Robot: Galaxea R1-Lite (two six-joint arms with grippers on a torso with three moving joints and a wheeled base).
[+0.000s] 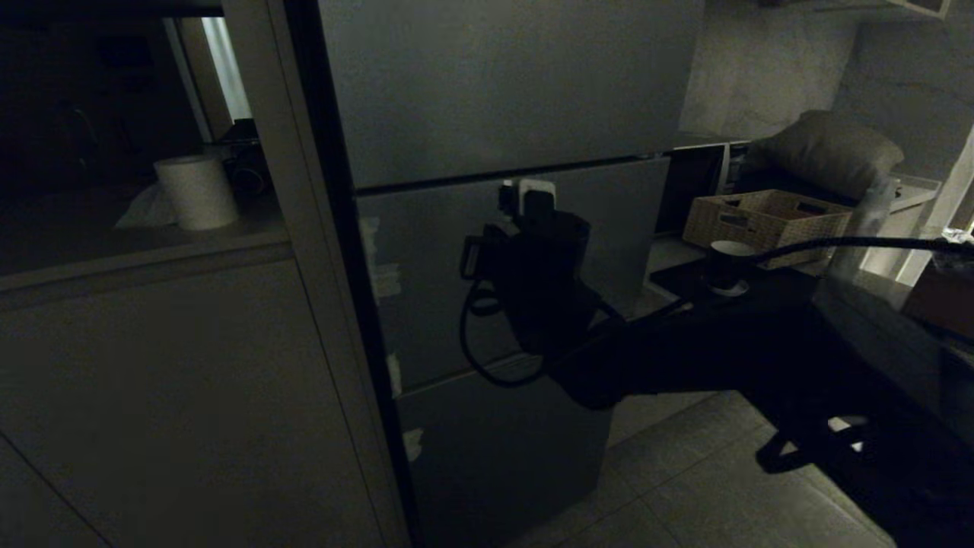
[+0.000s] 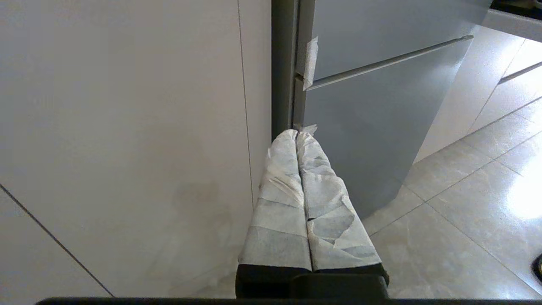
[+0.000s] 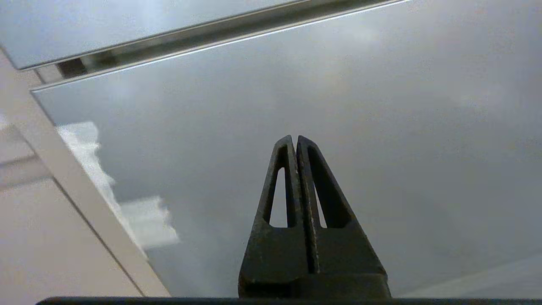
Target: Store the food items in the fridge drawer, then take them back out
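Right end effector (image 1: 525, 199), pressed together and empty, hangs mid-frame before the closed fridge door (image 1: 487, 259), likely to open it; left end effector (image 2: 297, 136) sits shut.

A white paper roll (image 1: 196, 192) is seen on a shelf (image 1: 144, 251) beside the shut grey fridge (image 1: 502, 99), and a woven basket (image 1: 765, 217) is seen on the other side.

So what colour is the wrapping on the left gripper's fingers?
White, crinkled tape over the fingers of the left gripper, black at the base; the left wrist view shows it best.
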